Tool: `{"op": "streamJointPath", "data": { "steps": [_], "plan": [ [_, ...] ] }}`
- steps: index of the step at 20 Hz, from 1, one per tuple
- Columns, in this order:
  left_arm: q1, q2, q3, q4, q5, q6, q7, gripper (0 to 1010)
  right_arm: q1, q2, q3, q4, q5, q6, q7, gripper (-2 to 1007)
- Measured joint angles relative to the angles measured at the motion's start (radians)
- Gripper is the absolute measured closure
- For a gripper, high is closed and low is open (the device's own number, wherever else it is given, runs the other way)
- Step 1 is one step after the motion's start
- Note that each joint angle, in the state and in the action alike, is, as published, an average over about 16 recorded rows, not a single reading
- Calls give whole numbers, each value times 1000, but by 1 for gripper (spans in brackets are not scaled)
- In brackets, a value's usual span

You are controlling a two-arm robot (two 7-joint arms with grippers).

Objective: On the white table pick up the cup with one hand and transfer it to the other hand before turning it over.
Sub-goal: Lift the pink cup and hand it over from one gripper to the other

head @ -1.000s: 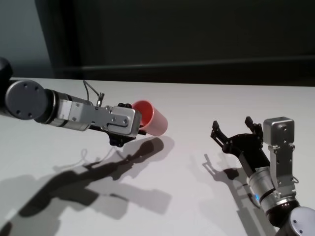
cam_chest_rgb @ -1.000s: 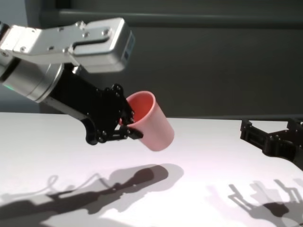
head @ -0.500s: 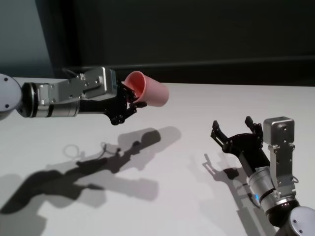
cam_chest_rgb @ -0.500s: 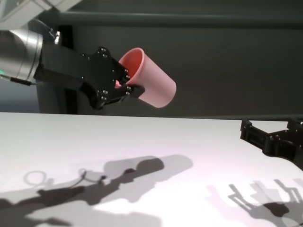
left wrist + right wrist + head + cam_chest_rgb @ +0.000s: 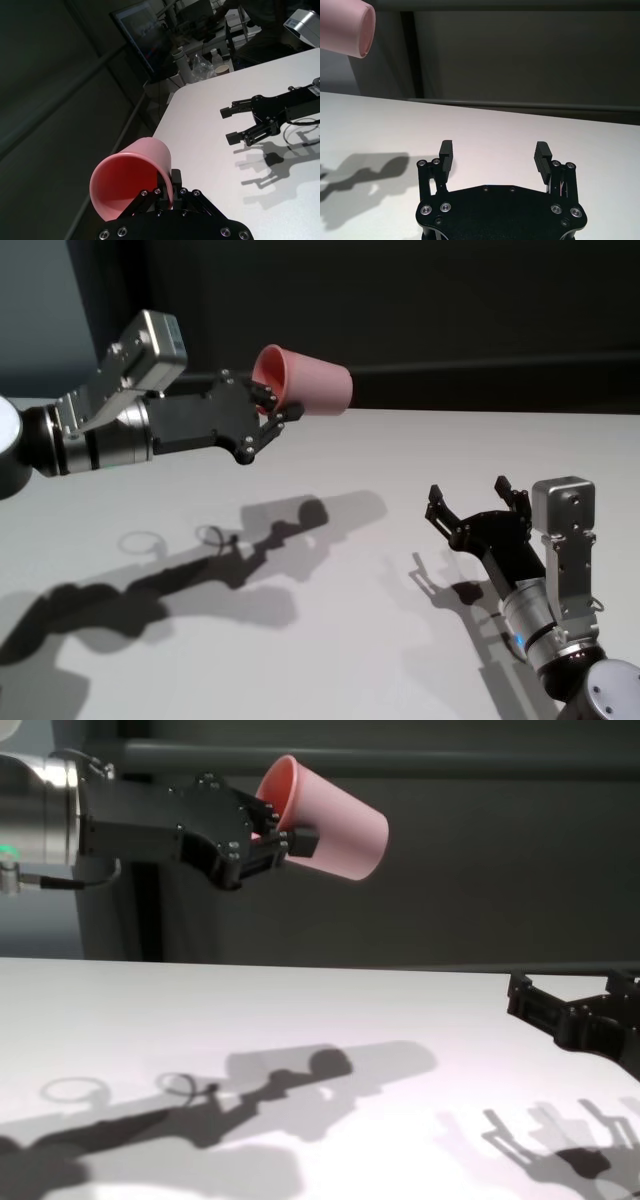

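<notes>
White table (image 5: 330, 640) | dark wall | left gripper (image 5: 272, 412) pinching cup (image 5: 305, 385) | right gripper (image 5: 472, 508) spread

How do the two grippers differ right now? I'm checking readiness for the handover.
The left gripper is shut on the cup rim, holding it raised and lying on its side; the right gripper is open and empty. The left is high above the table; the right sits low near it. Both have black fingers.
</notes>
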Motion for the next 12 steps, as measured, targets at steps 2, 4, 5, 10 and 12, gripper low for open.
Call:
{"op": "streamJointPath", "data": {
  "steps": [2,4,5,10,12],
  "plan": [
    [4,-12,-12,15,-45,-1,-7,964,0,0,0,0,0,0,0,3],
    [8,-24,-25,32,-91,0,-15,964,0,0,0,0,0,0,0,3],
    [10,-30,-31,40,-114,0,-19,964,0,0,0,0,0,0,0,3],
    [14,-54,-57,73,-213,10,-41,964,0,0,0,0,0,0,0,3],
    [15,-61,-64,84,-245,14,-48,964,0,0,0,0,0,0,0,3]
  ]
}}
